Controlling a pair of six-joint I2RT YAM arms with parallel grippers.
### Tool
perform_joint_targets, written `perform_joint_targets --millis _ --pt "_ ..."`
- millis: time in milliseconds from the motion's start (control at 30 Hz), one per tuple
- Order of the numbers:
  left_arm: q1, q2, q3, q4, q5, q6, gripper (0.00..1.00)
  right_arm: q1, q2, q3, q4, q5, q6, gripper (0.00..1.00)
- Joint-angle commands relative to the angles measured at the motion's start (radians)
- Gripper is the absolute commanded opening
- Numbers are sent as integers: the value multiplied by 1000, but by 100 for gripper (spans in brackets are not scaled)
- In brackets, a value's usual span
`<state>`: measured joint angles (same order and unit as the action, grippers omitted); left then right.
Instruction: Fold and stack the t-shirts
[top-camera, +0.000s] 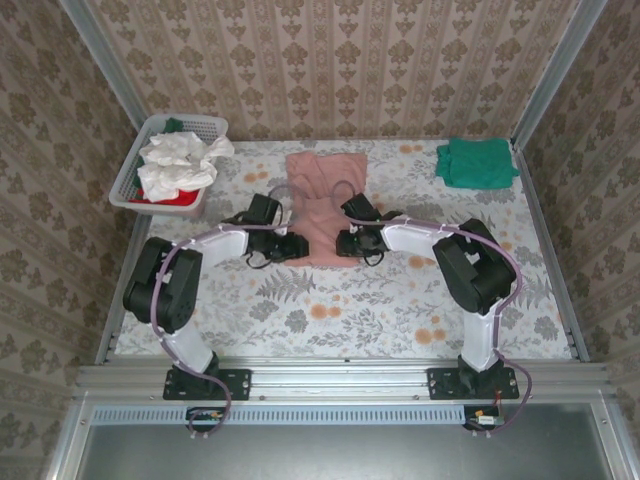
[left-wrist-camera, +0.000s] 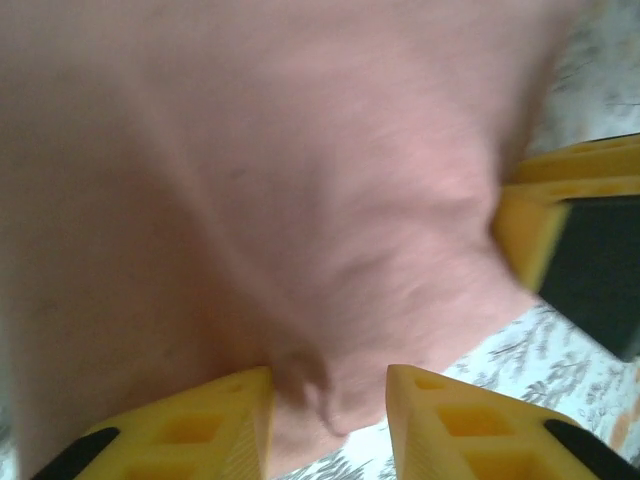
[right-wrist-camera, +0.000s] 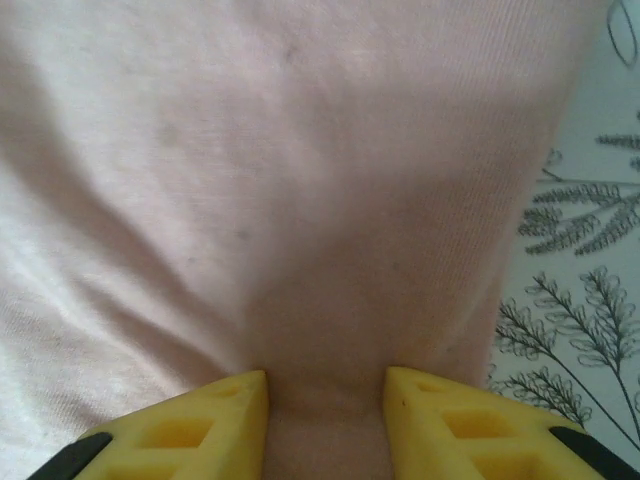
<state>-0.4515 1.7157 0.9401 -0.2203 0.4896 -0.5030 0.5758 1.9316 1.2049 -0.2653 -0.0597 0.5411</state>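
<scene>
A dusty-pink t-shirt lies in a narrow folded strip at the table's middle. My left gripper and right gripper face each other across its near end. In the left wrist view the pink t-shirt hangs blurred over my left gripper, whose jaws stand apart with the cloth's edge between them. The right gripper's yellow finger shows beyond the cloth. In the right wrist view the pink t-shirt runs between my right gripper, whose jaws also stand apart. A folded teal-green t-shirt sits at the back right.
A white slatted basket at the back left holds a crumpled white shirt over a red one. The floral tablecloth lies bare in front of the arms. Metal rails and wallpapered walls ring the table.
</scene>
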Motion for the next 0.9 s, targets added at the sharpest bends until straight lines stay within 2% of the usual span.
perform_joint_targets --millis 0,133,267,433,533,733,867 --pt "3 -26 -81 113 -17 -63 31 22 -66 -49 59 28 26 39" --pt "3 -80 -230 219 -13 -139 29 22 -115 -163 137 36 33 41" --pt "-30 -117 -286 258 -10 -165 30 57 -188 -188 149 83 6 46" --pt "-29 -147 -233 196 -2 -135 34 149 -262 -181 150 196 -32 47" --pt "-23 -178 -195 164 2 -121 39 164 -210 -178 160 169 -25 46" --pt "-9 -192 -103 53 -31 -65 40 165 -113 -187 103 140 14 40" --pt "72 -236 -139 67 -12 -73 41 160 -145 -232 13 177 34 39"
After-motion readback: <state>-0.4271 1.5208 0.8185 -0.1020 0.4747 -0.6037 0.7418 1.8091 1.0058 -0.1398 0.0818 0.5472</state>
